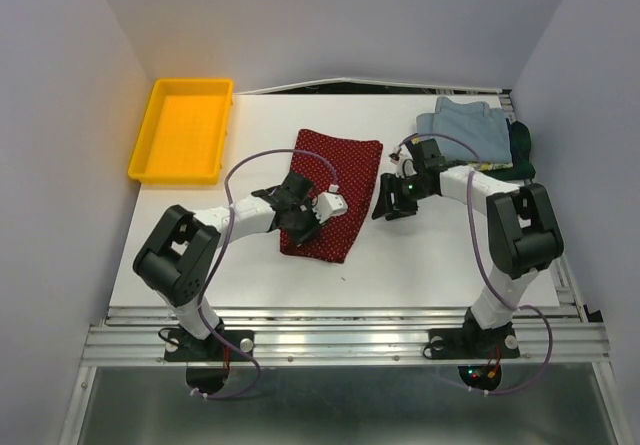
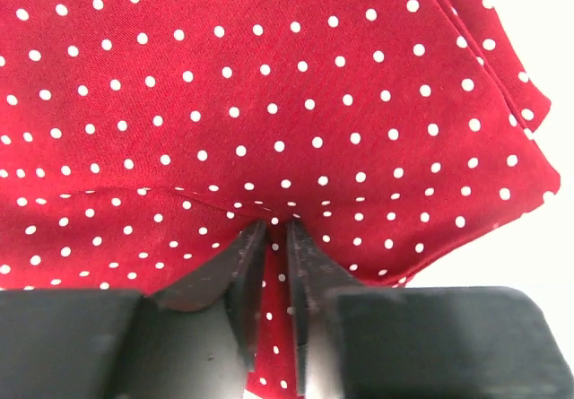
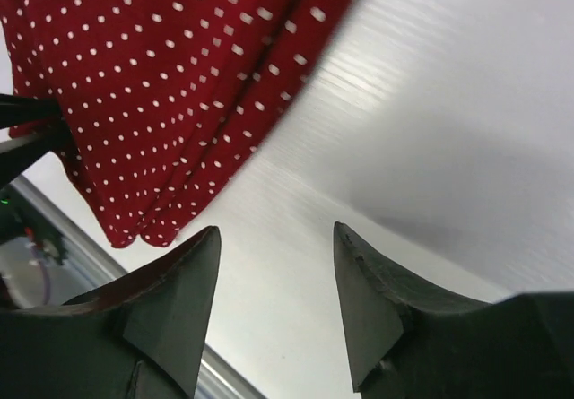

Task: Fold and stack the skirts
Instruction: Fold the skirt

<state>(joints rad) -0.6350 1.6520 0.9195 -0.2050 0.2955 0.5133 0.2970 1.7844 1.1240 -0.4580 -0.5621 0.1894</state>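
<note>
Top view: the left arm [image 1: 250, 213] hides the middle of the red skirt [image 1: 345, 160]. Beneath the blue skirt [image 1: 465, 125], lower skirts [image 1: 522, 153] show edges only, possibly two. Wrist views crop the red skirt.

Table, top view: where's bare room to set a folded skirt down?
Free: the strip between the yellow tray and the red skirt, and the near edge of the table in front of that skirt. Crowded: the gap between red skirt and folded stack, filled by the right gripper.
</note>
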